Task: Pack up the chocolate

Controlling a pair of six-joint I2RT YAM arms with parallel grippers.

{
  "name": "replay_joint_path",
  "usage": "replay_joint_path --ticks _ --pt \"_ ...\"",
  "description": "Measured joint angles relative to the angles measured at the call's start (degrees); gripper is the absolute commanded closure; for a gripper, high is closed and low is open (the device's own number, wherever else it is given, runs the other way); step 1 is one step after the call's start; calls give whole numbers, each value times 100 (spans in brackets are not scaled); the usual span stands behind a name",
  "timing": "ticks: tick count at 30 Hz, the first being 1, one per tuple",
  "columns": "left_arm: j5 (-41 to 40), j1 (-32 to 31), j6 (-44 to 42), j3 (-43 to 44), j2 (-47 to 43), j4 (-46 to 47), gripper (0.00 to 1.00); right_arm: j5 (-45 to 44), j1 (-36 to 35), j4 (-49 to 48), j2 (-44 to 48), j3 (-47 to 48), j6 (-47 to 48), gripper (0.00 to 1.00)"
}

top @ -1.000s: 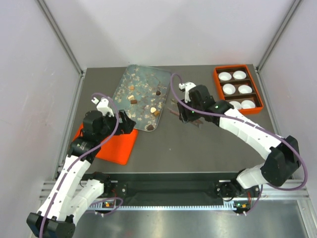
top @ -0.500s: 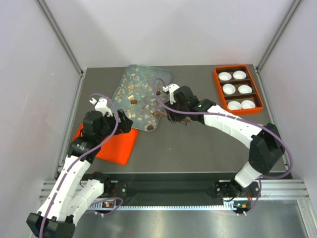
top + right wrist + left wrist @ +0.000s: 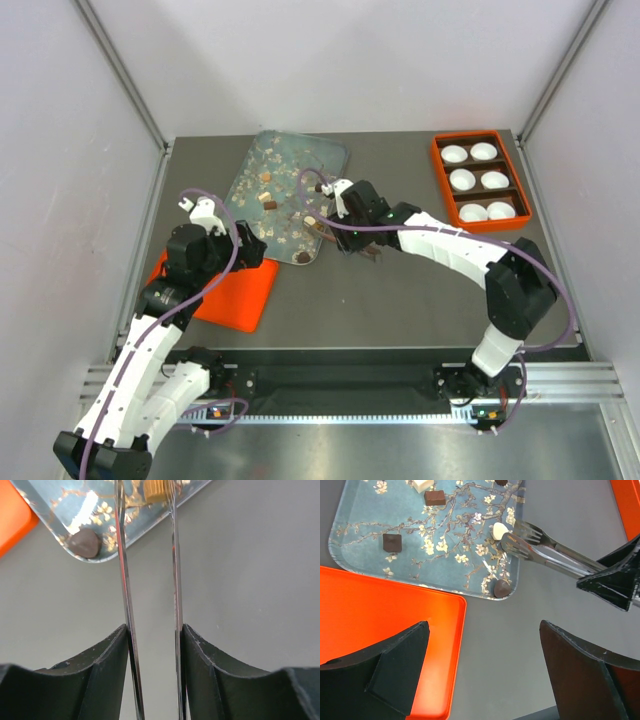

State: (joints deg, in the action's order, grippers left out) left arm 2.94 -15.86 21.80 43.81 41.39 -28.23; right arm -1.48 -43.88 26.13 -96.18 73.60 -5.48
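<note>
1. Grey metal tongs were clamped between the fingers of the right gripper, the blades pressed part-way together.
2. The tong tips were held over the near right edge of a blue flowered tray, where the chocolate lay scattered.
3. One tan chocolate was seen straight ahead of the tips, on the tongs' long axis and between the two blades; contact could not be told.
4. That piece was squat and ridged; no long axis or pointing could be made out.
5. A dark piece was seen in the tray's corner, left of the blades.
6. The left gripper was spread wide with nothing in it, above an orange lid; the right arm was judged better placed.
7. An orange box of white cups was set well apart to the right; no chocolate was seen in it.
</note>
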Motion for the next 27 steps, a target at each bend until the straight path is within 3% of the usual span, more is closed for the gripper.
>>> replay_joint_path --ticks 27 --pt "-48 0 -52 0 0 0 4 -396 -133 90 -229 267 151 55"
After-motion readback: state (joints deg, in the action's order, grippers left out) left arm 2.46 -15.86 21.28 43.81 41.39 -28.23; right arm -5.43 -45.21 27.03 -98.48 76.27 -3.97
